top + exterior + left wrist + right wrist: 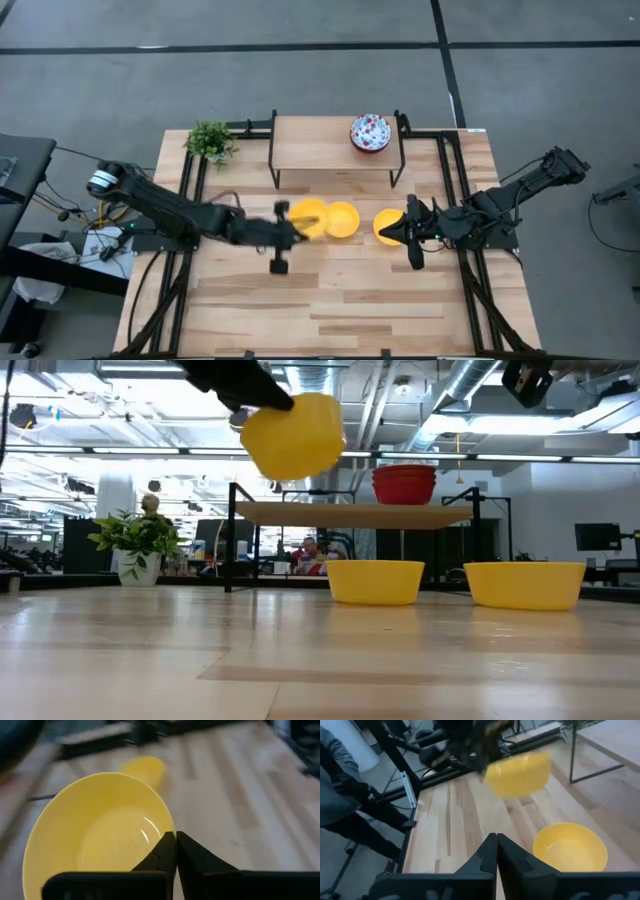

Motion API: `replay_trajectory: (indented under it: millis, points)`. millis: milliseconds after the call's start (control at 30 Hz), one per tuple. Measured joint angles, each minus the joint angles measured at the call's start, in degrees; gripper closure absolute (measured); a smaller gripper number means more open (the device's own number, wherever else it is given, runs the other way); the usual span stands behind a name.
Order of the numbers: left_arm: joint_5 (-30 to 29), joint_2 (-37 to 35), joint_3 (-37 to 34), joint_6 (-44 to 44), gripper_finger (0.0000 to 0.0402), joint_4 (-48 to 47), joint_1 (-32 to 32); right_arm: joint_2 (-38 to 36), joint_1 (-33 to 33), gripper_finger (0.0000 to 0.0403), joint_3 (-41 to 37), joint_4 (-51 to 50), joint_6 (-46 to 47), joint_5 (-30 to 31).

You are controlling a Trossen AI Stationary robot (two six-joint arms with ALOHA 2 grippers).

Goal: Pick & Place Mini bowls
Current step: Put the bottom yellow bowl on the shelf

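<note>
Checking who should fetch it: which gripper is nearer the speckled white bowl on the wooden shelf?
The right gripper, shut, is nearer: it sits in front of the shelf's right end, where the speckled white bowl stands. The left gripper, holding a yellow bowl, is farther left.

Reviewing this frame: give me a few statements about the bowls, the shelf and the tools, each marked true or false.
1. The left tool holds a yellow bowl lifted off the table. True.
2. The floral bowl sits on the table beside the plant. False: it rests on the raised shelf, while the plant stands at the table's far left corner.
3. Two yellow bowls rest on the table. True.
4. The right tool grips a bowl. False: it is shut on nothing, above a yellow bowl.
</note>
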Motion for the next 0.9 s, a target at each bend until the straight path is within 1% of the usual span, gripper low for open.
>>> replay_trajectory:
  millis: [100, 267, 333, 400, 533, 600, 700, 800, 900]
  points:
    - [-1.85, -4.36, 0.00, 0.15, 0.0393, -1.78, 3.99, 0.00, -0.02, 0.0403, 0.00, 0.09, 0.00, 1.38]
    - [-1.83, -8.95, 0.00, 1.53, 0.0394, -3.84, 11.57, 0.01, -0.07, 0.0403, 0.00, 0.07, 0.00, 3.15]
    - [-1.04, -9.75, 0.00, 4.37, 0.0393, -4.41, 14.44, 0.00, -0.07, 0.0403, 0.00, 0.07, 0.00, 3.89]
    - [1.35, -9.96, 0.28, 7.02, 0.0394, -4.46, 17.15, 0.02, -0.11, 0.0403, 0.00, 0.05, 0.00, 3.93]
    - [8.07, -8.71, 2.11, 7.59, 0.0394, -7.84, 22.74, 0.00, -0.11, 0.0403, 0.00, -0.43, -0.03, 4.04]
    - [8.80, -7.37, 3.75, 8.60, 0.0394, -12.14, 24.99, 0.00, -0.11, 0.0403, 0.00, -0.33, -0.86, 4.30]
    - [9.53, -5.39, 6.50, 12.55, 0.0394, -16.29, 28.03, 0.00, -0.29, 0.0403, 0.00, -0.41, -1.36, 6.46]
    - [11.55, -3.64, 8.88, 16.84, 0.0394, -16.78, 31.42, 0.00, -1.50, 0.0403, 0.00, -0.93, -1.40, 8.42]
    - [13.87, -1.72, 11.21, 21.15, 0.0394, -16.98, 35.00, 0.00, -3.51, 0.0403, 0.00, -1.20, -1.40, 8.56]
